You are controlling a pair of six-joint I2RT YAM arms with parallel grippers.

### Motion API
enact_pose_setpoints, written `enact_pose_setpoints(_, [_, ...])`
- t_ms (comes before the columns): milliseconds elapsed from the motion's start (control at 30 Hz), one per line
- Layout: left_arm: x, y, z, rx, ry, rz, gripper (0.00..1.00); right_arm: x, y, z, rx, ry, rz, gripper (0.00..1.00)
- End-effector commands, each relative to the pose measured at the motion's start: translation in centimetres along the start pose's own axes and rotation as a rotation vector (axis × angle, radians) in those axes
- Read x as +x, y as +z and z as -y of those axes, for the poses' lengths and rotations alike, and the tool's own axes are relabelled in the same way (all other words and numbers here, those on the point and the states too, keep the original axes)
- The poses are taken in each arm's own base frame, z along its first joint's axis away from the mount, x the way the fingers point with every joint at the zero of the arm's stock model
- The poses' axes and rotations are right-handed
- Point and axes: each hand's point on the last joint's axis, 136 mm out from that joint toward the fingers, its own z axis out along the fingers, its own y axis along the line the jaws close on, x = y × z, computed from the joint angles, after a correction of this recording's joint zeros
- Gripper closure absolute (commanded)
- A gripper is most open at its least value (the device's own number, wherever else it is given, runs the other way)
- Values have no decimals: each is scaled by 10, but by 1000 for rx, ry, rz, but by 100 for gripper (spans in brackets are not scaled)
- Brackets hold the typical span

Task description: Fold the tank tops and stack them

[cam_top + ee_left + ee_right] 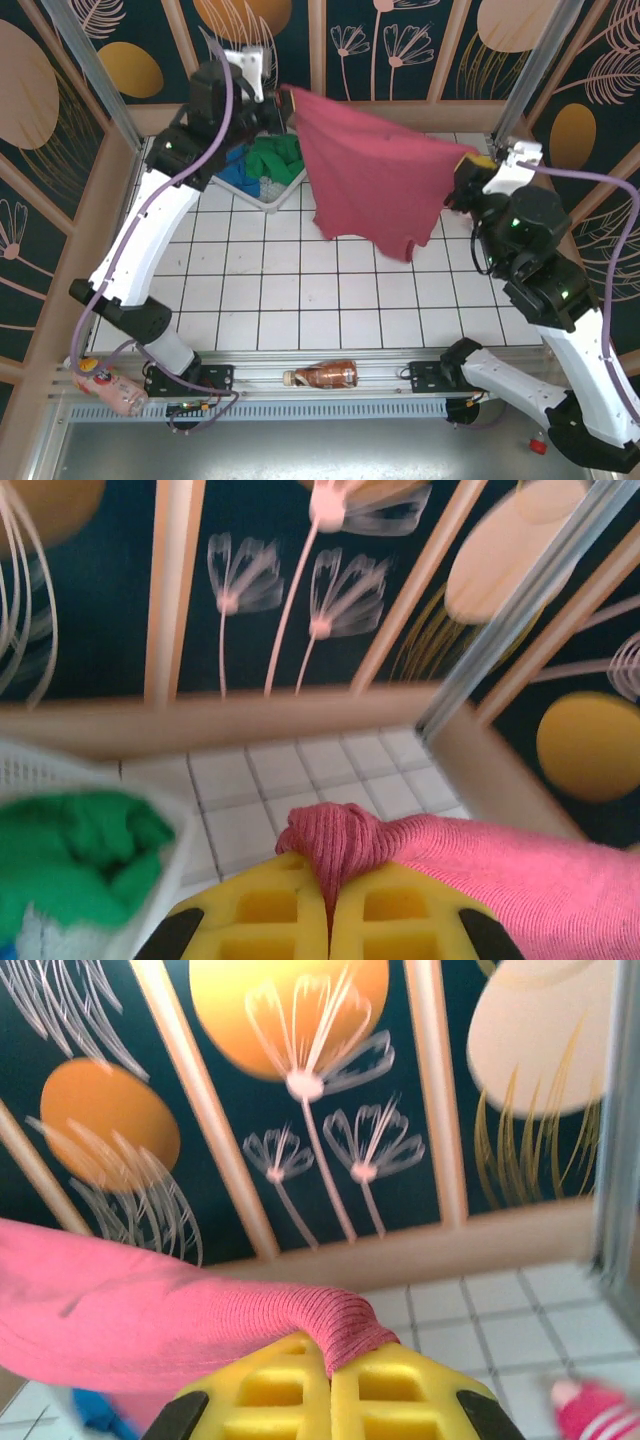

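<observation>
The maroon-red tank top (375, 180) hangs spread in the air between both arms, above the white tiled table (300, 290). My left gripper (284, 103) is shut on its upper left corner; the wrist view shows red ribbed cloth (345, 845) pinched between the yellow fingers (265, 910). My right gripper (472, 160) is shut on the right corner, with the red cloth (345, 1325) bunched between its yellow fingers (400, 1385). The green tank top (275, 158) and the blue tank top (238, 178) lie crumpled in the white basket (275, 196).
The basket stands at the table's back left, under the left arm. A brown bottle (325, 375) lies on the rail at the near edge, and a pink bottle (110, 390) lies at the near left. A wooden frame and patterned walls (400, 40) bound the table.
</observation>
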Motion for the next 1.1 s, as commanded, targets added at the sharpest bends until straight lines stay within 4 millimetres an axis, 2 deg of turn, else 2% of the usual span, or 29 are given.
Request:
enact_pose_setpoints(0, [-18,39,-8,-67,68,53,100,-37,39,4,86,-187,89,100])
enact_pose_setpoints(100, [-36,66,-8,-74,85,124,100,-50,76,29,86,-168,83,100])
enact_pose_setpoints(233, [-51,98,-17,-89,87,240,100,-51,122,64,73,-121,43,100])
enact_pose_setpoints(333, [-63,116,-27,-80,55,331,100,-52,142,66,26,-97,13,100])
enact_pose_setpoints(433, [-72,129,-34,-60,26,375,100,-52,149,67,21,-99,-43,100])
enact_pose_setpoints(500, [-71,133,-32,-33,30,372,100,-47,145,71,35,-100,-80,100])
enact_pose_setpoints(600, [-55,137,-30,-13,41,306,100,-26,130,83,70,-62,-169,100])
enact_pose_setpoints(667, [-37,137,-32,-13,44,228,100,-9,117,82,62,-39,-219,100])
enact_pose_setpoints(733, [-10,135,-38,-28,52,124,100,23,101,82,52,-20,-298,100])
enact_pose_setpoints(800, [17,127,-47,-52,58,33,100,70,86,86,59,19,-423,100])
enact_pose_setpoints(867, [57,121,-60,-78,40,-62,100,125,66,86,51,122,-569,100])
enact_pose_setpoints(933, [113,116,-75,-84,-15,-179,100,191,38,77,31,272,-752,100])
enact_pose_setpoints(1000, [177,105,-94,-108,-89,-301,100,249,8,69,49,382,-880,100])
enact_pose_setpoints(1033, [210,98,-105,-133,-127,-358,100,274,-5,64,46,420,-934,100])
enact_pose_setpoints(1067, [233,91,-112,-147,-159,-394,100,297,-18,61,65,447,-988,100])
